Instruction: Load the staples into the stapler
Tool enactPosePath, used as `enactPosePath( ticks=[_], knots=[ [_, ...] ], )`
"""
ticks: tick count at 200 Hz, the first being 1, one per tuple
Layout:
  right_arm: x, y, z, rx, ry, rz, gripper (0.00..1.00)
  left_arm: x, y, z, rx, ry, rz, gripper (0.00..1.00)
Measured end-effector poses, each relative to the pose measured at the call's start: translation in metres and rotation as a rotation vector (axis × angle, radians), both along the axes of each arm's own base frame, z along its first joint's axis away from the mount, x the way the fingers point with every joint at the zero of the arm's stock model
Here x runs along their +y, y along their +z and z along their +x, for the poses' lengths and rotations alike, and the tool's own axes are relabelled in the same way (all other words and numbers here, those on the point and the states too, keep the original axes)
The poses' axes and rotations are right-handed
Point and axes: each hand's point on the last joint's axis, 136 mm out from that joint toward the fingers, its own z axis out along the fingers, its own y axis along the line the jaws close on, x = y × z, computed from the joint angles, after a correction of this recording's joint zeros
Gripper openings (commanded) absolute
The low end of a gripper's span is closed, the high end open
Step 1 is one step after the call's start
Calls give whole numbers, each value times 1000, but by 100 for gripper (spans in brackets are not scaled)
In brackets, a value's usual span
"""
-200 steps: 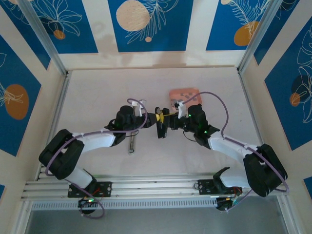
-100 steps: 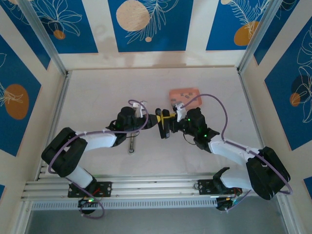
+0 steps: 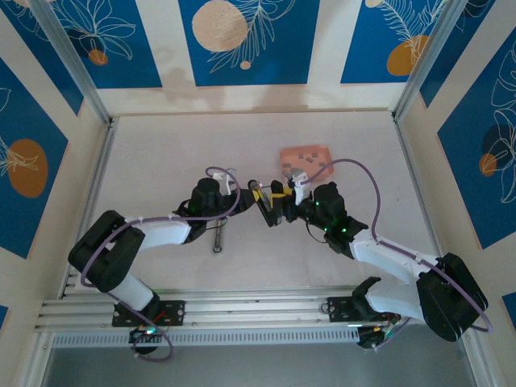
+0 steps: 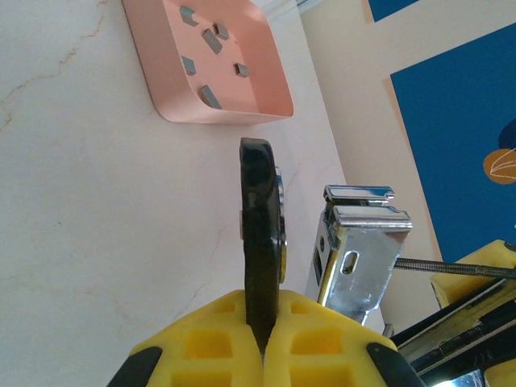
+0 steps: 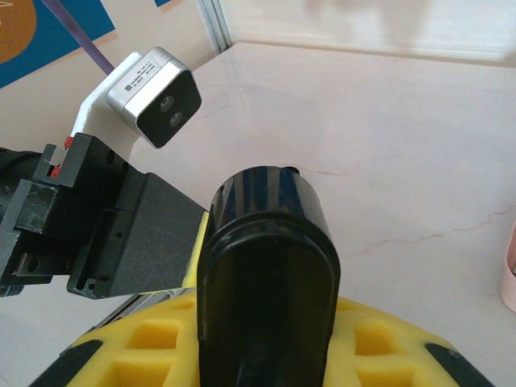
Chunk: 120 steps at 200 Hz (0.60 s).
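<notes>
Looking across the desk, both arms meet over its middle with the stapler held between them. The left gripper is pinched fully shut on the thin black arm of the stapler, with the chrome magazine swung apart from it just alongside. The right gripper is closed part-way, its yellow pads clamped on the stapler's rounded black end. Toward the far edge, right of centre, sits the pink tray, and the staples lie scattered inside it, none picked up yet.

This looks like the opening step: the stapler is being spread to bare the magazine. Next, I'd judge, one gripper must let go and fetch a strip from the tray while the other keeps the stapler steady and open.
</notes>
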Motion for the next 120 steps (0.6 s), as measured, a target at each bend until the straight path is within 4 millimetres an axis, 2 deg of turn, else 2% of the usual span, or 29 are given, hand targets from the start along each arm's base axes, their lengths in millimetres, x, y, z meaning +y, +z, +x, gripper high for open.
enactPosePath(
  ticks=[29,58,89,120],
  knots=[
    [-1,4,-2,-19,4,1,0,1,-4,0,17,2,13,15],
    [-5,24,-7,-90,14,14,0,2,-13,4,48,14,41,24],
    [-6,42,-12,-149,29,38,0,4,-27,6,87,20,72,31],
    [-6,48,-12,-175,33,46,0,3,-38,5,116,17,93,34]
  ],
)
